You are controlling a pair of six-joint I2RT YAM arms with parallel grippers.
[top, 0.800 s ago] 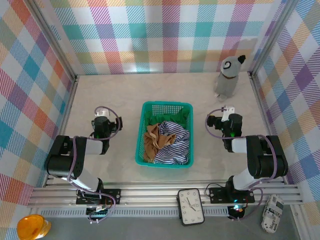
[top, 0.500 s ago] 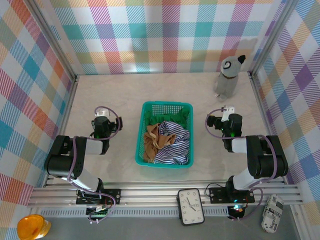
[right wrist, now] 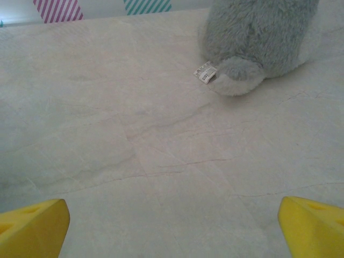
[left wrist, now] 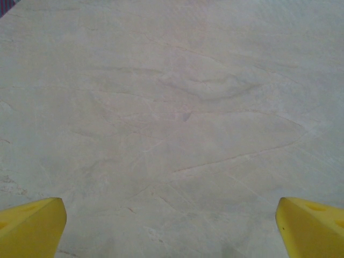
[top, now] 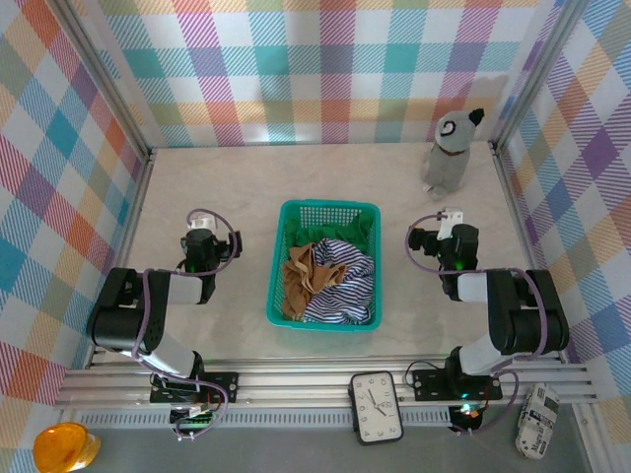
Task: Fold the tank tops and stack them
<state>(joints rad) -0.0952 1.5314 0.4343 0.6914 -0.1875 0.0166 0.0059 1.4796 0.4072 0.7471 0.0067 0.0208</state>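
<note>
Left gripper (top: 201, 235) and right gripper (top: 446, 233): jaws apart, empty, unmoved from before. Tank tops (top: 331, 281) heaped in basket (top: 328, 205), bench centre; folding not begun.

table (top: 246, 187): pale marble-look top with faint veins | basket (top: 327, 206): teal mesh one, sitting pretty much dead center | plush toy (top: 449, 163): grey fuzzy guy, upright in the far right corner, well apart from the basket, little white tag (right wrist: 206, 72) by its foot
</note>
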